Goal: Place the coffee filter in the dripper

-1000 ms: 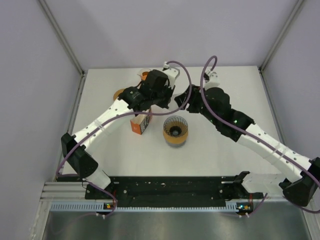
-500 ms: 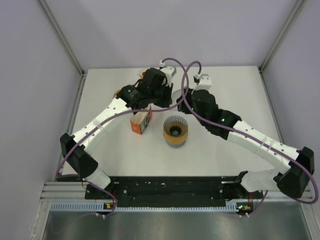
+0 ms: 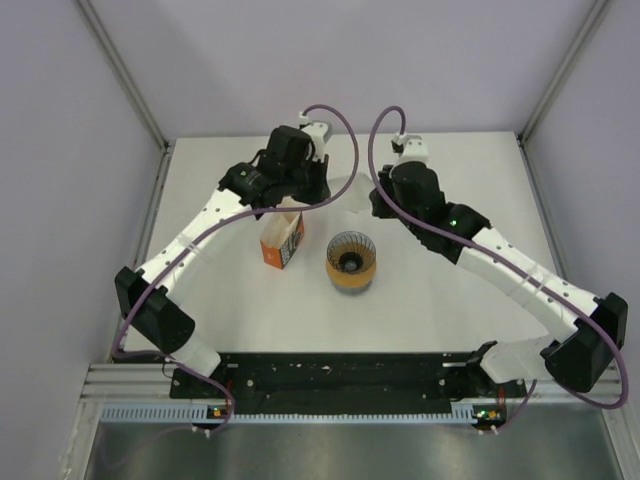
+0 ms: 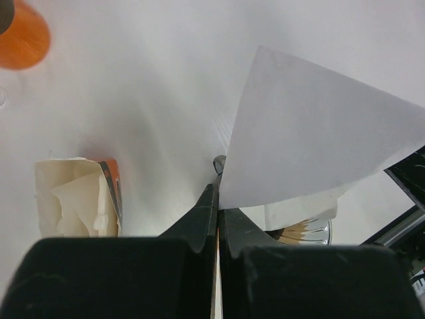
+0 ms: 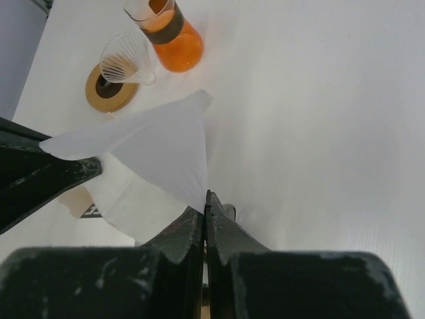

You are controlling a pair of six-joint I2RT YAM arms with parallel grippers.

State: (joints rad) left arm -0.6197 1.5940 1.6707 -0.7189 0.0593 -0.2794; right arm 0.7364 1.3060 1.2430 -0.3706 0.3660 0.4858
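Observation:
The coffee filter (image 4: 312, 139), a white paper cone, hangs flat between my two grippers above the table. My left gripper (image 4: 217, 189) is shut on one corner of it. My right gripper (image 5: 205, 199) is shut on the opposite corner of the filter (image 5: 159, 146). The dripper (image 3: 351, 262), a ribbed glass cone on an orange-brown ring, stands at mid-table, in front of both grippers (image 3: 318, 192) (image 3: 375, 205). In the left wrist view only an edge of the dripper (image 4: 312, 231) shows under the filter.
An open orange and white filter carton (image 3: 283, 240) stands left of the dripper. At the back left are a carafe of orange liquid (image 5: 169, 33) and a second ribbed glass cone on a wooden ring (image 5: 116, 76). Grey walls enclose the table (image 3: 470, 200).
My right gripper's jaws shut on the filter's free corner. The left arm drew back and to the left, still holding the filter.

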